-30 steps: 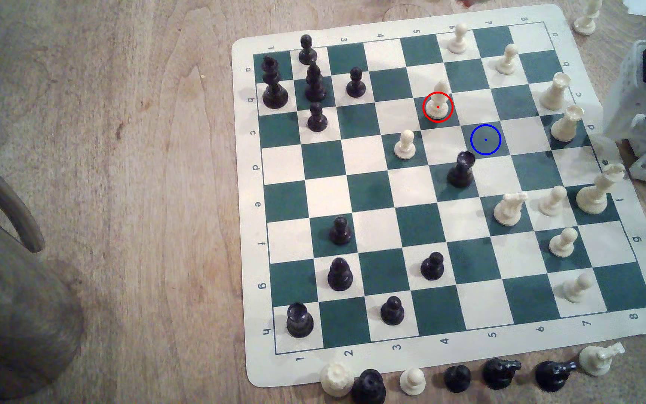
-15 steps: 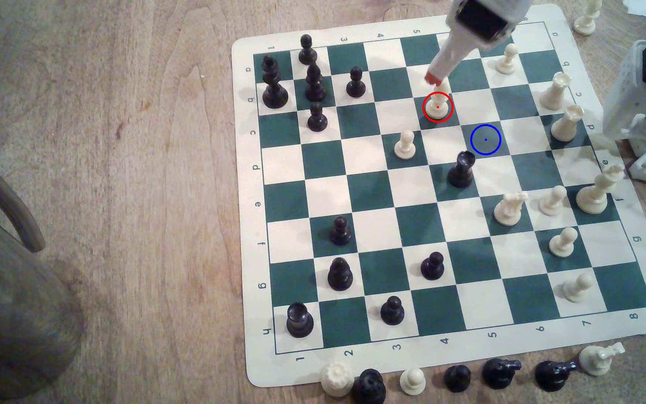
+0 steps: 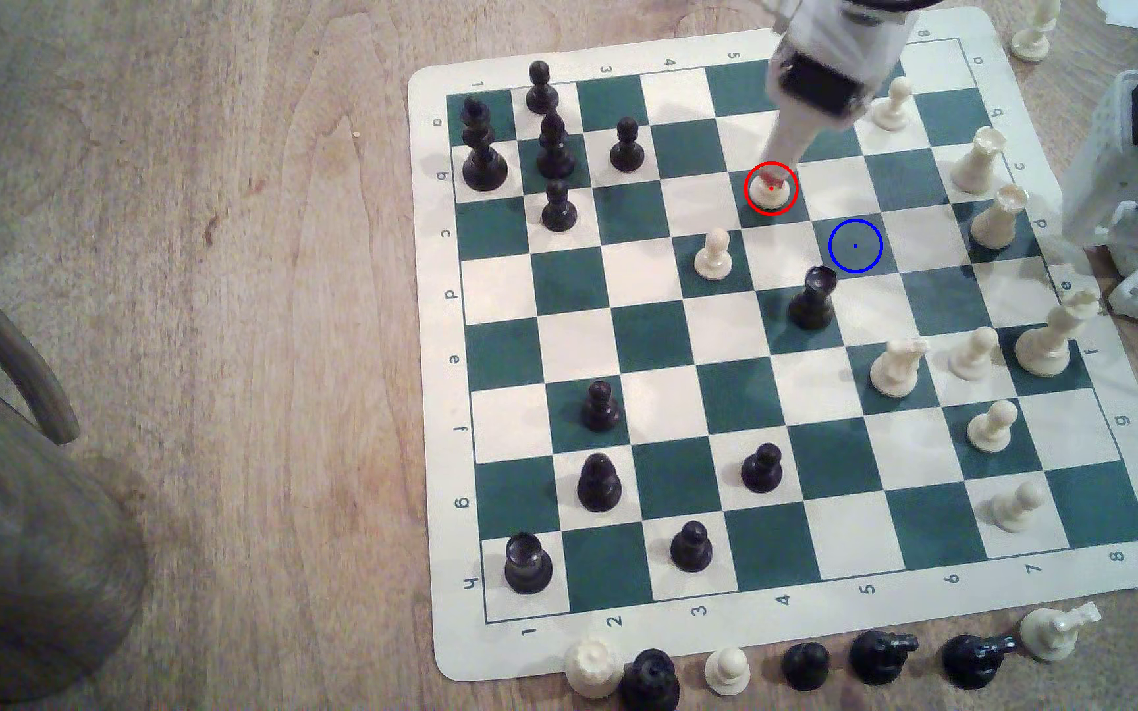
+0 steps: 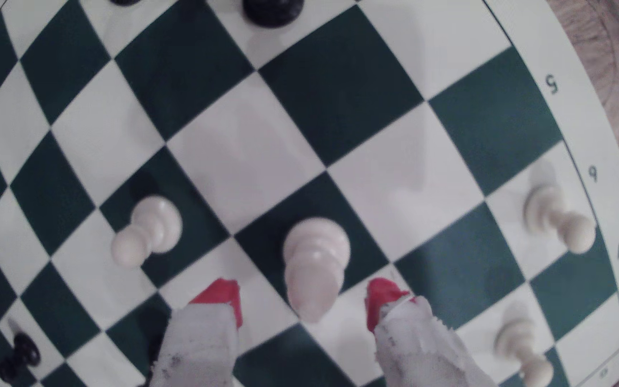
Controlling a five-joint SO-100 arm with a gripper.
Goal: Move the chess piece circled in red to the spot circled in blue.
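The cream bishop stands upright on a dark green square inside the red ring. My gripper has come down over its head, hiding the upper part in the exterior view. In the wrist view the gripper is open, its red-tipped fingers standing on either side of the bishop with gaps between pads and piece. The blue-ringed green square lies one square diagonally toward the exterior view's lower right and holds no piece.
A cream pawn stands lower left of the bishop, and a black rook sits just below the blue ring. More cream pieces line the board's right side, black ones the left. Captured pieces lie along the board's near edge.
The arm entered from the top of the exterior view and descended, so the red fingertips moved from above the bishop's head down around it. The bishop has not moved.
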